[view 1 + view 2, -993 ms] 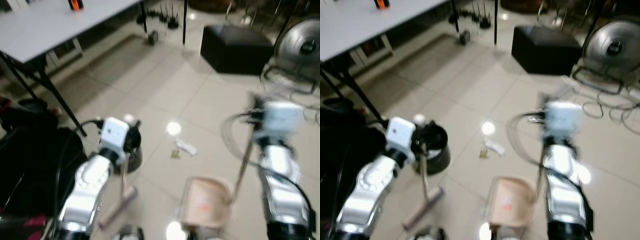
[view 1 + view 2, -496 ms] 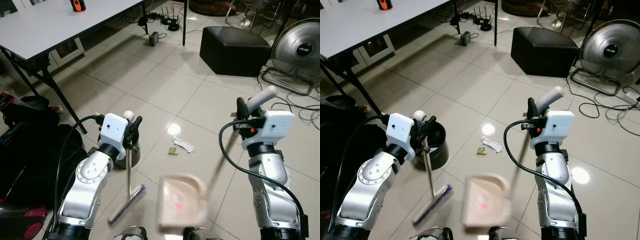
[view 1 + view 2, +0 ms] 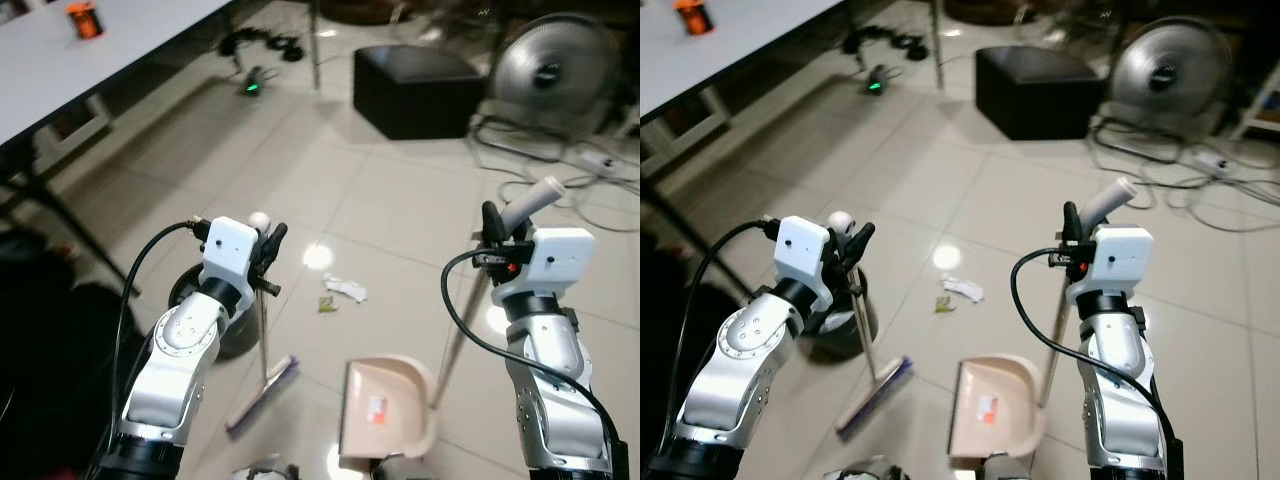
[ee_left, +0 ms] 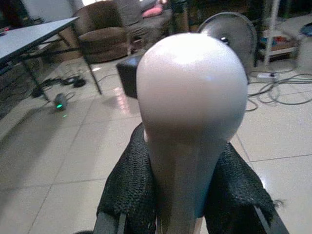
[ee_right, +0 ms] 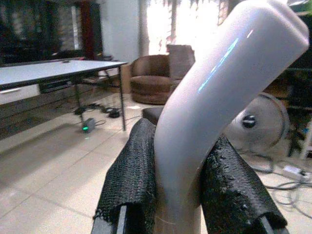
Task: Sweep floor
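Note:
My left gripper [image 3: 266, 250] is shut on the round-topped handle of a small broom [image 3: 262, 345]; its brush head [image 3: 262, 392] rests on the tiles. My right gripper [image 3: 497, 232] is shut on the bent white handle of a dustpan [image 3: 385, 405], and the beige pan lies on the floor between my arms. A crumpled white paper scrap [image 3: 347, 289] and a small greenish bit [image 3: 325, 304] lie on the tile just beyond the broom and pan. In the wrist views the black fingers [image 4: 131, 185] clamp the broom knob [image 4: 191, 92] and the black pads [image 5: 131, 180] clamp the dustpan handle [image 5: 204, 117].
A black bin [image 3: 205, 310] stands on the floor behind my left arm. A grey table [image 3: 90, 70] spans the far left, a black ottoman [image 3: 415, 88] and a floor fan [image 3: 550, 70] with loose cables [image 3: 540, 150] sit at the back right.
The whole view has swung, so the camera turned. The dustpan has dropped from mid-swing and now rests sharp on the floor; the broom head sits nearer the scraps.

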